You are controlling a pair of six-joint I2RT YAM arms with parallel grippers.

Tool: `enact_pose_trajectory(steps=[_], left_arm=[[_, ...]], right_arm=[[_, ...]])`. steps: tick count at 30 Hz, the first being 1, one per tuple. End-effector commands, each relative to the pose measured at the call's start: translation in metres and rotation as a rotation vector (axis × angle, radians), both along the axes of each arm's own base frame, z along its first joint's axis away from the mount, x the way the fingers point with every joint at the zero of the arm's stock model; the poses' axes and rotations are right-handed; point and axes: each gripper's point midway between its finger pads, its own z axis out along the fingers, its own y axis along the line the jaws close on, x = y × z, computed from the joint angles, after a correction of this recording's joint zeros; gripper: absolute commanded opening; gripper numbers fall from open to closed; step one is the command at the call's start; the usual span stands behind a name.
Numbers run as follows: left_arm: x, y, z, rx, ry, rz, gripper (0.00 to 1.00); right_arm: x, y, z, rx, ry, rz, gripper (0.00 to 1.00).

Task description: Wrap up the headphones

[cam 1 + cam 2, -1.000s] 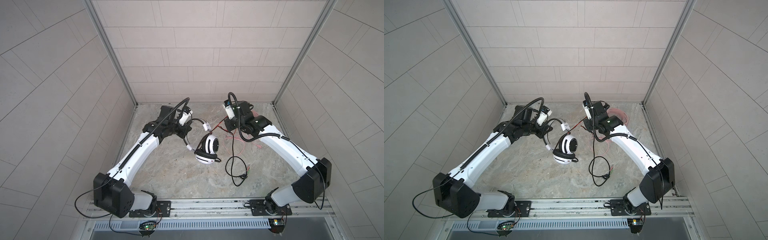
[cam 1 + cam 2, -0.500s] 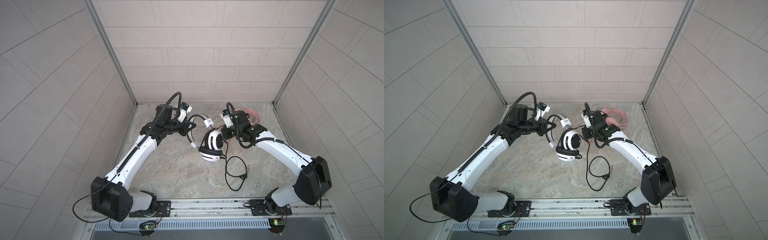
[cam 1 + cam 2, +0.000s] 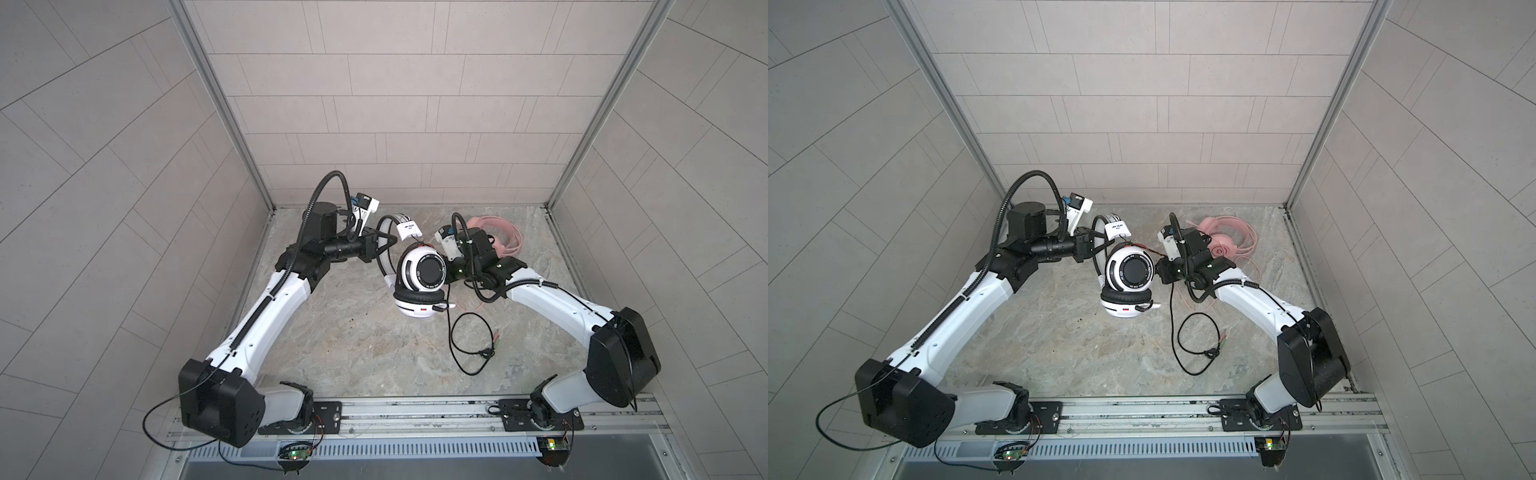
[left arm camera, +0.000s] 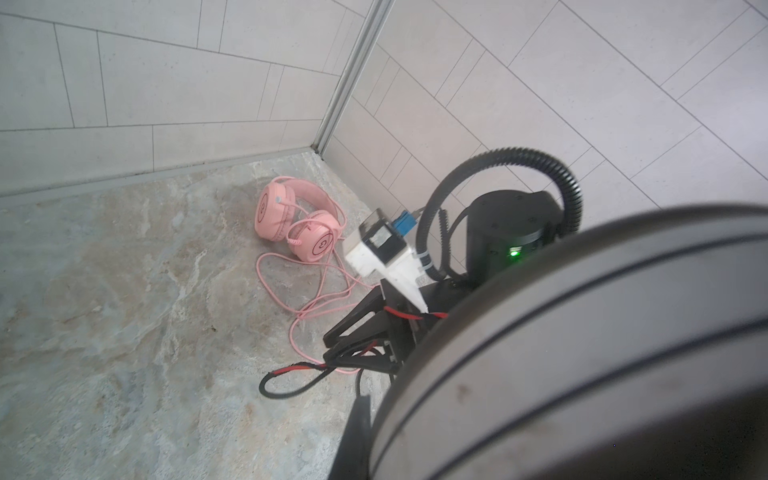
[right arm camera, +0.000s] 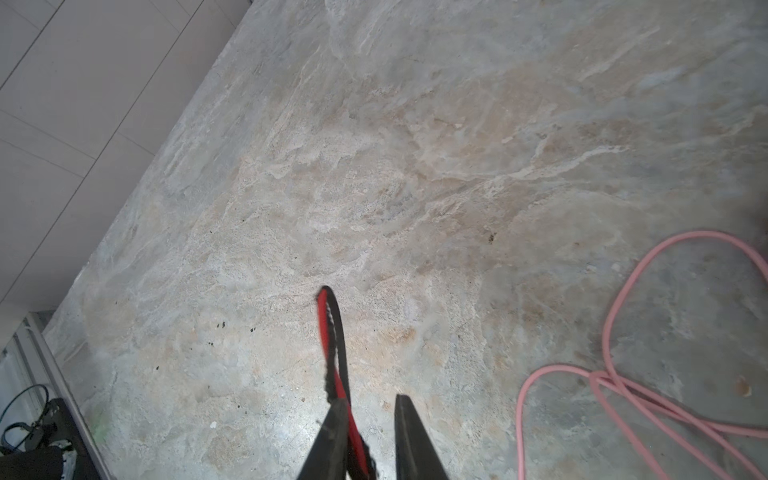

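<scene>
The white-and-black headphones (image 3: 419, 274) (image 3: 1129, 272) hang above the floor, and my left gripper (image 3: 384, 245) (image 3: 1096, 245) is shut on their headband (image 4: 582, 353). That band fills the left wrist view and hides most of the gripper (image 4: 370, 415). My right gripper (image 3: 449, 272) (image 3: 1160, 270) sits right beside the earcup with its jaws apart. A loop of the black-and-red cable (image 5: 332, 332) (image 4: 291, 372) leans on one finger (image 5: 332, 436). The cable runs through the gap at the gripper (image 5: 369, 402). The thin black cable (image 3: 457, 345) (image 3: 1183, 332) trails down to the floor.
The pink headphones (image 3: 498, 237) (image 3: 1223, 241) (image 4: 291, 220) lie in the back right corner, partly behind my right arm. Their pink cable (image 5: 623, 374) (image 4: 307, 291) loops over the floor under that arm. The cable plugs (image 3: 494, 336) rest near the front right. Tiled walls close three sides.
Both arms have moved only a little. The headphones stayed in about the same spot, the right gripper dropped next to the earcup, and its jaws have parted off the cable.
</scene>
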Motion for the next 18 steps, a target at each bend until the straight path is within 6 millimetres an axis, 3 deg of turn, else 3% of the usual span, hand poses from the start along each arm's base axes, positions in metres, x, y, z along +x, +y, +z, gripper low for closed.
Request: enact_pose_trajectory(steps=[1,13,18], left_arm=[[-0.022,-0.002,0.064,-0.106,-0.110,-0.066,0.00],[-0.021,0.013,0.108,-0.179,-0.167,0.009,0.00],[-0.011,0.024,0.120,-0.213,-0.164,0.062,0.00]], right_arm=[[0.007,0.011,0.000,0.079,0.020,-0.009,0.23],[-0.001,0.028,-0.028,0.151,0.112,0.026,0.31],[-0.007,0.034,-0.035,0.197,0.142,0.038,0.37]])
